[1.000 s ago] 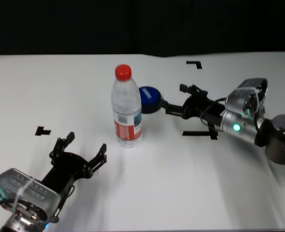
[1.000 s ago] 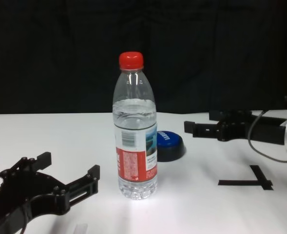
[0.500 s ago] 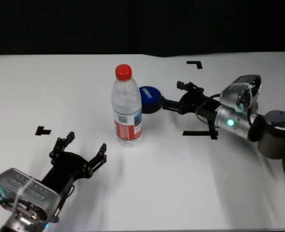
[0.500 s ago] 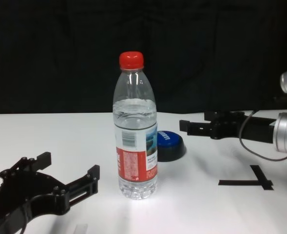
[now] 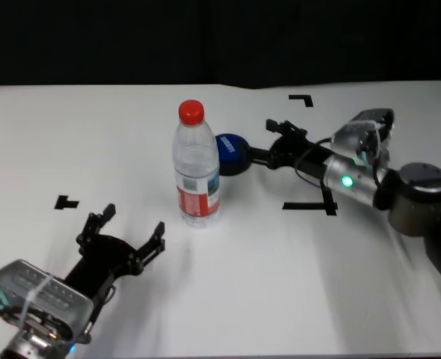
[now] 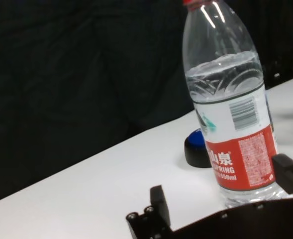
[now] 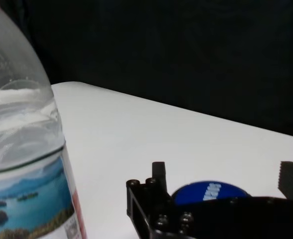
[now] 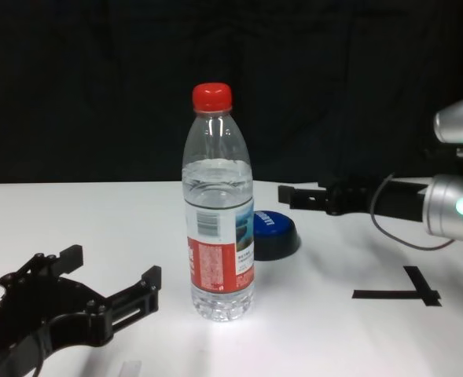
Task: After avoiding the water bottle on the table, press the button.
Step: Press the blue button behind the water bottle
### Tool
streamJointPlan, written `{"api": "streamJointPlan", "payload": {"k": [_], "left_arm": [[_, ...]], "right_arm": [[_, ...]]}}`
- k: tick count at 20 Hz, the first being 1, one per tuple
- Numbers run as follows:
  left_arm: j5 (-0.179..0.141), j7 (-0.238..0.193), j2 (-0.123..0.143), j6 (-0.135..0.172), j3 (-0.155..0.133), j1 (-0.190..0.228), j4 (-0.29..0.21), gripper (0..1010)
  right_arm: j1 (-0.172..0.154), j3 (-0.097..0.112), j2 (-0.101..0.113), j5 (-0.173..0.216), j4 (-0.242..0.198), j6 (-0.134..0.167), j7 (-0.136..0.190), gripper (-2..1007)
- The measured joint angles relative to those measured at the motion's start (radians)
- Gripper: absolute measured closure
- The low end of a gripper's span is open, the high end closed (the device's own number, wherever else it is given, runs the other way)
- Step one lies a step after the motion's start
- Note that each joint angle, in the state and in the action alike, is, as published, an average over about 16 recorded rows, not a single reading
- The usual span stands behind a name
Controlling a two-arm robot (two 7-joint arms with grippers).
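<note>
A tall clear plastic water bottle (image 5: 196, 166) with a red screw cap and a red, white and blue label is seen standing upright near the middle of the large flat white table (image 5: 227, 299). Just behind it and slightly to the robot's right, a low round button (image 5: 230, 154) with a blue domed top on a black base is set on the table, much shorter than the bottle.

The bottle is mostly filled with water, so some weight is judged, yet its height and narrow foot suggest it could be tipped by a sideways knock; it is meant to be skirted, not grasped. The button is judged to be rigid and squat, needing no grip, only a downward push on the middle of its dome.

The right gripper (image 5: 275, 140) is held above the table just to the right of the button, clear of the bottle, its two black fingers (image 7: 157, 175) spread apart with nothing between them. No contact with the button is seen.

The left gripper (image 5: 126, 233) is parked over the near left of the table, well short of the bottle, its fingers splayed wide and empty.
</note>
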Motion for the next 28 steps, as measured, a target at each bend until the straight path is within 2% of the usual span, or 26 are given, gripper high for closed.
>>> {"api": "streamJointPlan", "payload": {"k": [8, 19, 23, 28], "left_arm": [[0.000, 0.000, 0.000, 0.000, 0.000, 0.000, 0.000, 7], [0.000, 0.000, 0.000, 0.000, 0.000, 0.000, 0.000, 7], [0.000, 0.000, 0.000, 0.000, 0.000, 0.000, 0.000, 7], [0.000, 0.000, 0.000, 0.000, 0.000, 0.000, 0.000, 7]], "right_arm": [[0.055, 0.003, -0.037, -0.020, 0.082, -0.024, 0.017, 3], [0.129, 0.020, -0.090, -0.049, 0.240, -0.069, 0.022, 3], [0.130, 0.033, -0.099, -0.058, 0.257, -0.073, 0.011, 2], [0.107, 0.051, -0.096, -0.065, 0.226, -0.060, -0.012, 3]]}}
